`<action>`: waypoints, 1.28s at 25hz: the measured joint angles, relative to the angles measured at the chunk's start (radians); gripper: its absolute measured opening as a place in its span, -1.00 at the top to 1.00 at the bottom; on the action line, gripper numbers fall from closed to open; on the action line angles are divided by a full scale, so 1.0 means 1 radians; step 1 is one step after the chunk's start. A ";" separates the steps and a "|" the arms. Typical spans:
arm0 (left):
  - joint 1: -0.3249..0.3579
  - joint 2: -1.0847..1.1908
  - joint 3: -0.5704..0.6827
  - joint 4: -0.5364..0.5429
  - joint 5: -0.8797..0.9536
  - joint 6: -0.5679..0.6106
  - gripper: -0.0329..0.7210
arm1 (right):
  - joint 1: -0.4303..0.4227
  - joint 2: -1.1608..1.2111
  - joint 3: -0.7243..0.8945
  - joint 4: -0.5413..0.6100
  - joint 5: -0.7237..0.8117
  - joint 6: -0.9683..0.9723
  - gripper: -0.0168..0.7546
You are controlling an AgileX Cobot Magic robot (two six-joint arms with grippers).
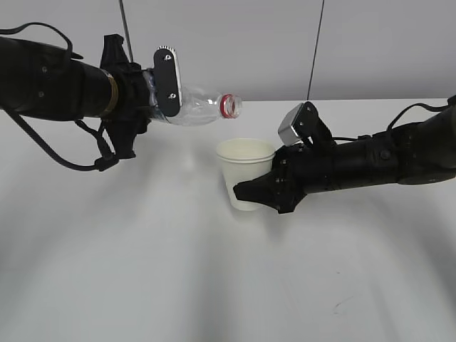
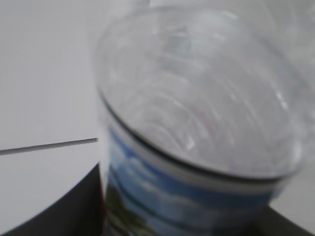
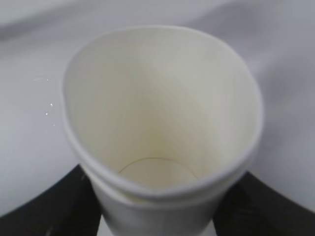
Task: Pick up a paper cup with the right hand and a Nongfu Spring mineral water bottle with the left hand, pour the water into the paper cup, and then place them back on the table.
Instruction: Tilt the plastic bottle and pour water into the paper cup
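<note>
The left hand (image 1: 160, 89) is clamped on the Nongfu Spring mineral water bottle (image 1: 199, 108), held nearly level above the table (image 1: 142, 271), its red-ringed mouth just over the paper cup (image 1: 246, 173). The right hand (image 1: 260, 187) grips that upright cup from the side, squeezing its rim slightly oval

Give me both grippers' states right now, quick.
Left gripper: closed on the mineral water bottle, tipped toward the cup.
Right gripper: closed on the paper cup, held upright.
</note>
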 joint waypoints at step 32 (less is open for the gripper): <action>-0.037 0.000 0.000 0.250 0.062 0.006 -0.04 | 0.021 0.001 0.000 -0.010 -0.013 0.011 -0.18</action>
